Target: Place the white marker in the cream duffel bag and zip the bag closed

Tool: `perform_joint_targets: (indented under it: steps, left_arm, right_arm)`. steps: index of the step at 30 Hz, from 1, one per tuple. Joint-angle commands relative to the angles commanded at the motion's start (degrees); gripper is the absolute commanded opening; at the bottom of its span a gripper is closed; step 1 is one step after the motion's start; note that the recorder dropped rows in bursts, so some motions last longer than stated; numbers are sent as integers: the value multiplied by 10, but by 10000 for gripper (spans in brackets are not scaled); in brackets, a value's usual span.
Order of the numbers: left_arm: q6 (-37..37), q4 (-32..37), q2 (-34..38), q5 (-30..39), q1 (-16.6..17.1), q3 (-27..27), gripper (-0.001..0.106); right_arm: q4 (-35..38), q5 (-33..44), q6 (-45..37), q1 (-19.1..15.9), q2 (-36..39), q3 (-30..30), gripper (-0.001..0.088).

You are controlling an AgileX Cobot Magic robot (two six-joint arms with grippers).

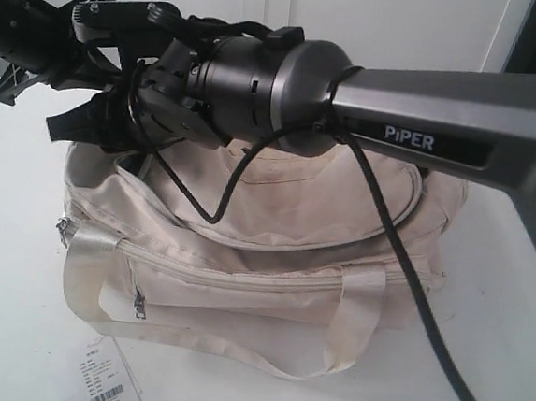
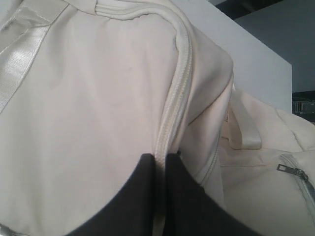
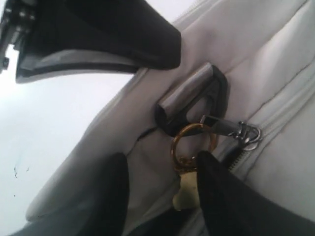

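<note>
One cream duffel bag point(image 1: 272, 257), with one looped strap handle point(image 1: 81, 273) in sight across its front. Two arms, the left arm point(image 1: 21, 19) and the right arm point(image 1: 444, 122), each carry one pincer: the left pincer point(image 2: 158, 156) and the right pincer point(image 3: 161, 157). Between the right pincer's fingers sits one gold ring point(image 3: 173, 146). Just beyond them are one black buckle point(image 3: 184, 93) and one silver zip pull point(image 3: 236, 129). Well apart from both pincers lies one paper tag point(image 1: 111, 384).

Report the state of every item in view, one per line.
cream duffel bag: lying on table, top zipper at least partly open
front pocket zipper: looks closed
left gripper: shut on the bag's zipper seam
right gripper: open, near the gold ring
paper tag: flat on table
</note>
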Motion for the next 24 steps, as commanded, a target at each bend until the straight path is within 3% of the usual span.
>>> perform_joint_targets:
  steps: [10, 15, 17, 18, 24]
  left_arm:
    - [0, -3, 0, 0, 0, 0, 0]
    - [0, -2, 0, 5, 0, 0, 0]
    - [2, -2, 0, 5, 0, 0, 0]
    - [2, -2, 0, 5, 0, 0, 0]
    - [3, 7, 0, 4, 0, 0, 0]
  right_arm:
    - [1, -71, 38, -14, 20, 0, 396]
    - [1, -43, 39, -24, 39, -1, 216]
    - [-4, -41, 39, -24, 37, -1, 40]
    - [-8, -44, 39, -24, 34, -1, 1]
    - [-12, -34, 39, -24, -3, -1, 0]
